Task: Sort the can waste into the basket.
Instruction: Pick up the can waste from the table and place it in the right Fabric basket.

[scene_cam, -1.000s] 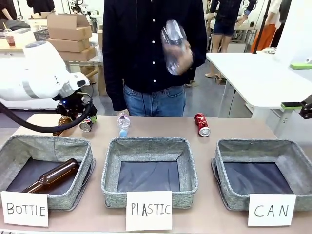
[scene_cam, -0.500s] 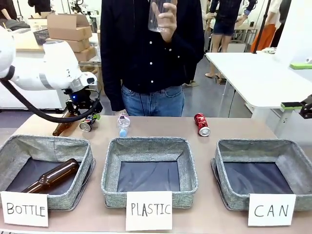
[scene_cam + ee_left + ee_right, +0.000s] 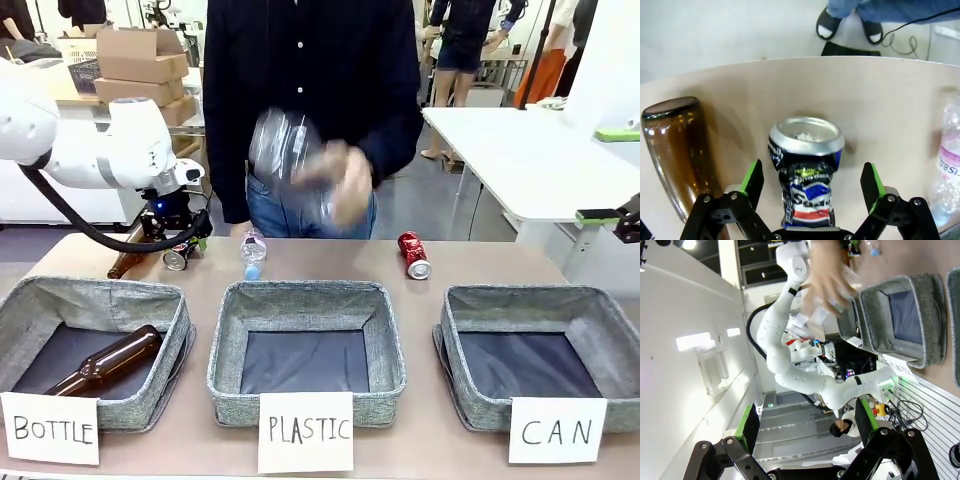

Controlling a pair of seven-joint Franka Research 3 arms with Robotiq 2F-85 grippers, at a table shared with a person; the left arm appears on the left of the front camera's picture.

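Note:
A dark can (image 3: 807, 170) with blue-yellow print and a silver end lies on the table between the open fingers of my left gripper (image 3: 812, 182), which do not touch it. In the front view this can (image 3: 178, 258) lies at the far left under the left gripper (image 3: 183, 245). The red can (image 3: 414, 256) lies dented at the far side, right of the middle. The grey basket (image 3: 520, 298) behind the "CAN" card stands at the front right with nothing in it. My right gripper (image 3: 805, 425) is open, off to the table's right.
A person at the far side swings a clear plastic bottle (image 3: 290, 150) at waist height. A small plastic bottle (image 3: 253, 253) and a brown bottle (image 3: 125, 264) flank the dark can. The PLASTIC basket (image 3: 305, 296) stands in the middle, the BOTTLE basket (image 3: 95, 290) with a brown bottle at the left.
My left arm has shifted a little right and settled over the dark can. The person's hand raised the clear bottle, then brought it down to waist height. The cans have not moved.

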